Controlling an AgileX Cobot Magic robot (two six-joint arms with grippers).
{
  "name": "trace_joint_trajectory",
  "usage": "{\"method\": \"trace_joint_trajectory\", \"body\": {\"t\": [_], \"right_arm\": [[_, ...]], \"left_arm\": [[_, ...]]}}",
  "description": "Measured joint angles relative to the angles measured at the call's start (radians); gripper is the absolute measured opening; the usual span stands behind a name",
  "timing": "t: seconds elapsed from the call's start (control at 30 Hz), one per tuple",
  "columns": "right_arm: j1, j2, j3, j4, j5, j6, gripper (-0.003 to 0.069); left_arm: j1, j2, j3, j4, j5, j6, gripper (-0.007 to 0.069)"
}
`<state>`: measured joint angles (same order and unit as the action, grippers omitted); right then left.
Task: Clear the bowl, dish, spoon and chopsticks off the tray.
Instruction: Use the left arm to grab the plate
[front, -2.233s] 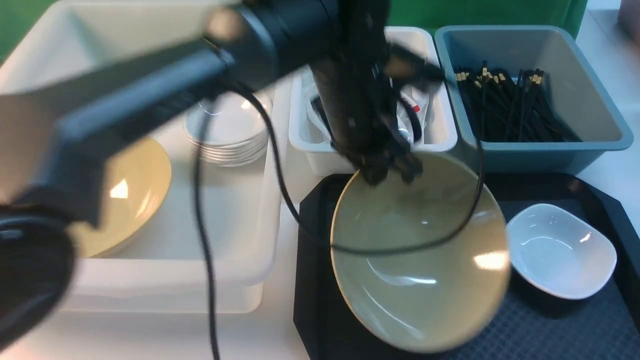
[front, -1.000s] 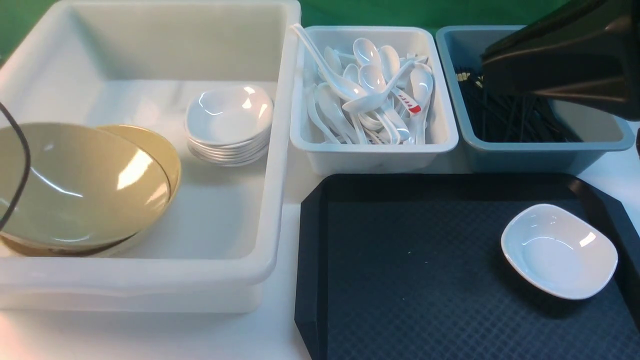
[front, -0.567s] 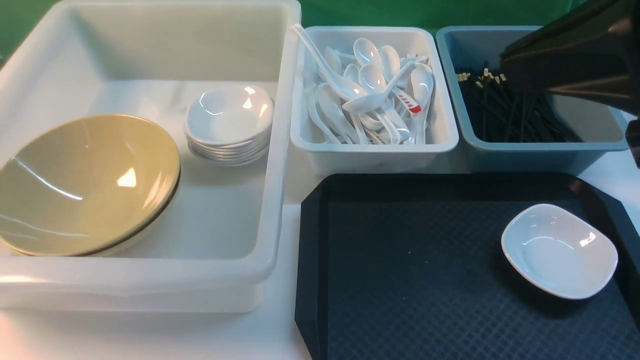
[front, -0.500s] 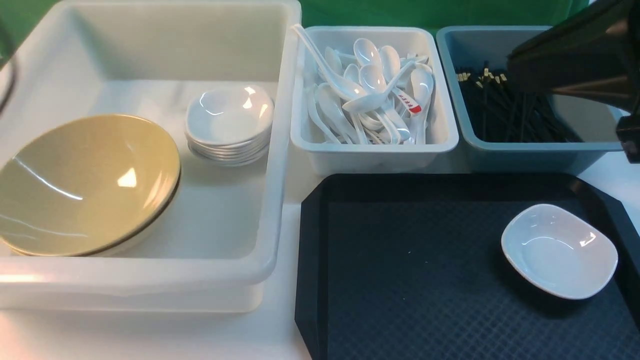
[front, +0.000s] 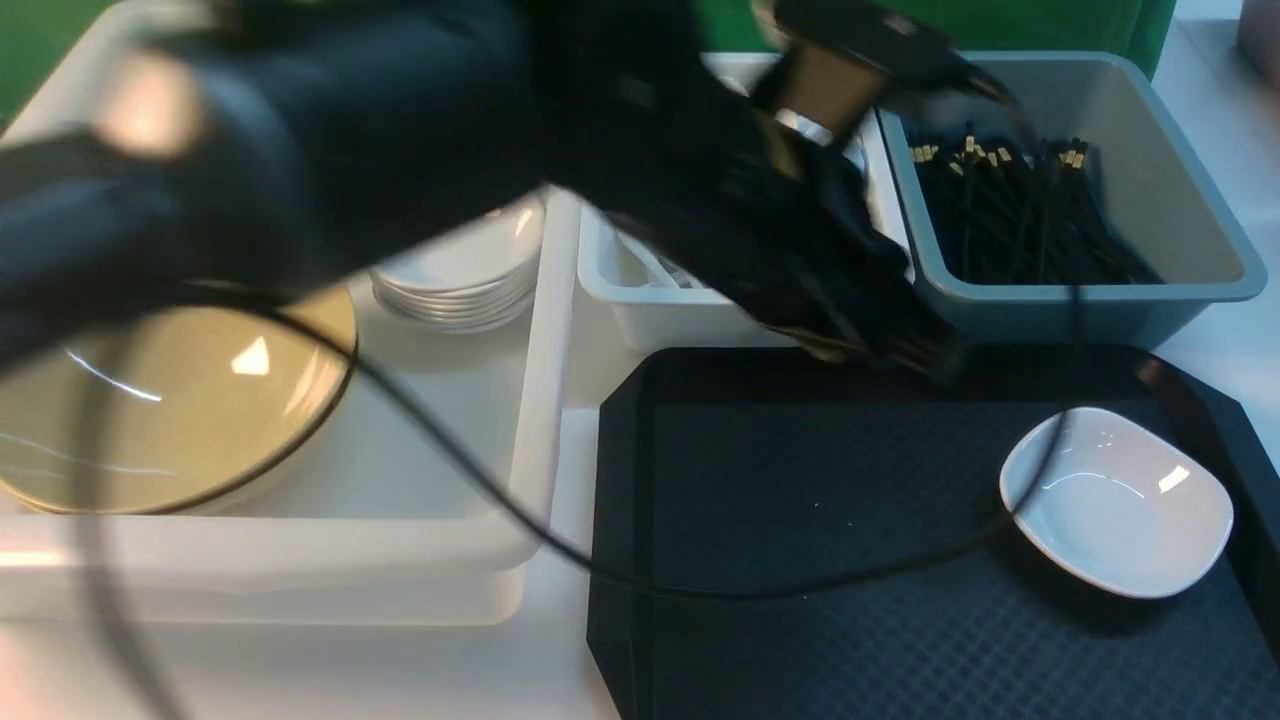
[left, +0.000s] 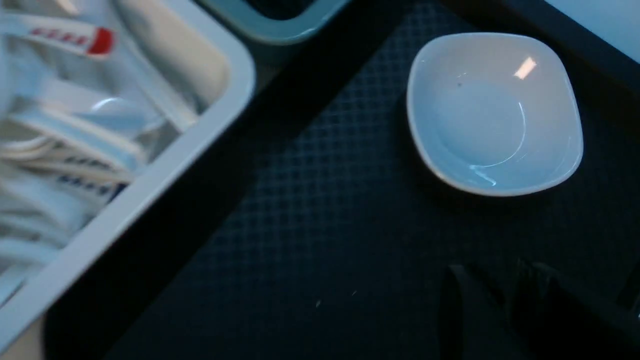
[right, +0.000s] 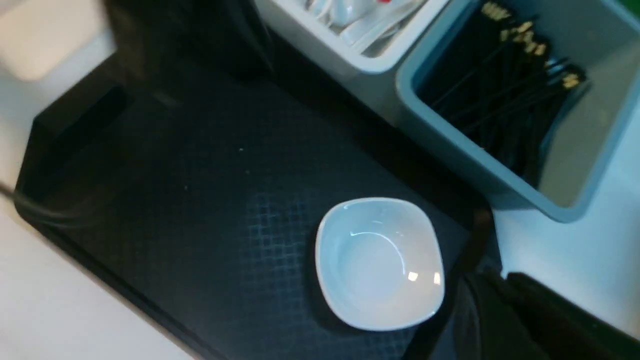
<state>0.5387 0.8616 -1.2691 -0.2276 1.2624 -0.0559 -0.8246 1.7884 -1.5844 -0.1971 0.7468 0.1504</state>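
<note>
The small white dish (front: 1115, 500) sits alone at the right end of the black tray (front: 800, 520). The olive-yellow bowl (front: 170, 400) lies stacked in the big white tub (front: 440, 560). My left arm reaches blurred across the front view. Its gripper (front: 890, 350) hangs over the tray's far edge, left of the dish. In the left wrist view the dish (left: 495, 112) lies beyond the nearly closed, empty gripper (left: 487, 280). The right wrist view shows the dish (right: 380, 262) beside my right gripper (right: 492, 285), fingers together. No single spoon or chopstick pair stands out from the tubs' contents.
A stack of small white dishes (front: 460, 270) stands in the big tub. A white tub of spoons (front: 650, 300) is mostly hidden by my arm. A grey-blue tub (front: 1180, 250) holds many black chopsticks (front: 1020, 210). A black cable (front: 700, 590) hangs over the tray.
My left arm has swung in from the left to the tray's far edge. The right arm has left the front view's top right. Bowl and dish have not moved.
</note>
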Motion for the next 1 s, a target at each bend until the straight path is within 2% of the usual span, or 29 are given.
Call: {"method": "trace_joint_trajectory", "body": {"t": [0.1,0.23,0.27,0.3,0.4,0.47,0.57,0.67,0.7,0.77,0.8,0.9,1.0], "right_arm": [[0.000,-0.107,0.030,-0.001,0.008,0.016,0.0078],[0.000,-0.197,0.063,0.006,0.011,0.037,0.0078],[0.000,-0.200,0.063,0.008,0.012,0.038,0.0078],[0.000,-0.215,0.069,0.011,0.014,0.044,0.0078],[0.000,-0.225,0.081,0.013,0.016,0.056,0.0078],[0.000,-0.225,0.094,0.014,0.014,0.050,0.0078],[0.000,-0.225,0.119,0.014,0.015,0.030,0.0079],[0.000,-0.225,0.137,0.014,0.015,0.019,0.0080],[0.000,-0.225,0.142,0.014,0.015,0.013,0.0081],[0.000,-0.225,0.147,0.014,0.015,0.009,0.0083],[0.000,-0.225,0.149,0.014,0.015,0.009,0.0083],[0.000,-0.225,0.150,0.014,0.015,0.008,0.0087],[0.000,-0.224,0.150,0.014,0.014,0.008,0.0090]], "left_arm": [[-0.015,0.137,-0.132,-0.016,0.033,-0.007,0.0148],[-0.033,0.340,-0.327,-0.053,0.108,-0.010,0.0336],[-0.034,0.349,-0.336,-0.054,0.110,-0.010,0.0346],[-0.042,0.408,-0.392,-0.057,0.120,-0.010,0.0419],[-0.050,0.527,-0.500,-0.064,0.121,-0.019,0.0526],[-0.050,0.599,-0.560,-0.074,0.118,-0.041,0.0558],[-0.051,0.693,-0.631,-0.099,0.117,-0.067,0.0566],[-0.056,0.737,-0.695,-0.113,0.094,-0.078,0.0525],[-0.058,0.756,-0.716,-0.112,0.093,-0.080,0.0486],[-0.063,0.777,-0.755,-0.110,0.103,-0.082,0.0344],[-0.063,0.781,-0.774,-0.108,0.128,-0.082,0.0216],[-0.062,0.782,-0.816,-0.123,0.200,-0.078,0.0067],[-0.056,0.756,-0.885,-0.121,0.297,-0.047,0.0012]]}}
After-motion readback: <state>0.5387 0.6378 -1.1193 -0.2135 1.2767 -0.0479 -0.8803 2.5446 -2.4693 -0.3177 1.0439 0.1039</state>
